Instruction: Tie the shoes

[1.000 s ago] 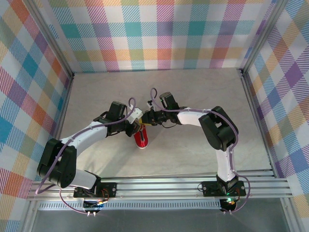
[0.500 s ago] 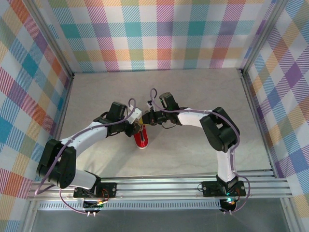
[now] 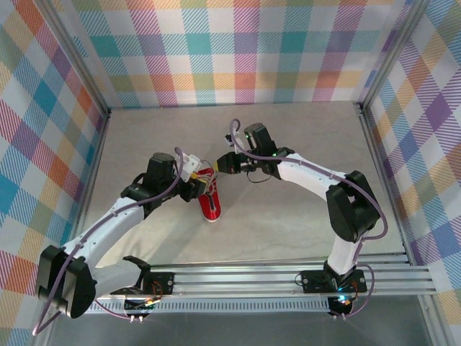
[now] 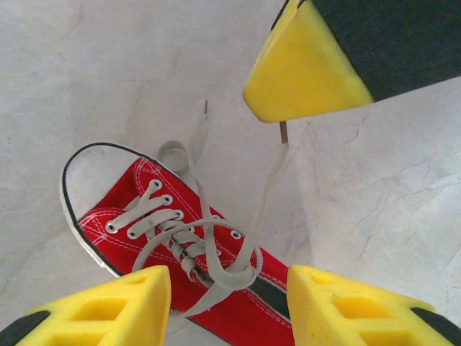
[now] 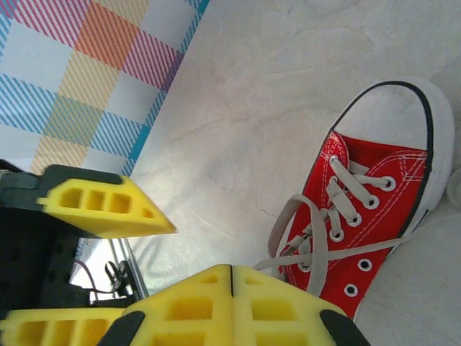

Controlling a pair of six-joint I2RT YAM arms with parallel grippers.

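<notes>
Left gripper: open. Its jaws stand apart and grip nothing. I hold it over the front half of the shoe, with the lacing showing below the gap.

Right gripper: closed, jaws pressed flat together. One lace runs up to the jaw edge, and I cannot tell whether it is pinched. This gripper sits just beyond the shoe's toe end, near my left gripper but apart from it.

Shoe: stands on its sole near the middle of the tabletop, slightly left of centre. Its white toe points toward the far edge and its heel toward the near edge.

Laces: threaded through the eyelets and crossed in a loose loop over the tongue. Two free ends trail off the shoe toward my right gripper. One lies flat on the tabletop and the other reaches the closed jaws.
</notes>
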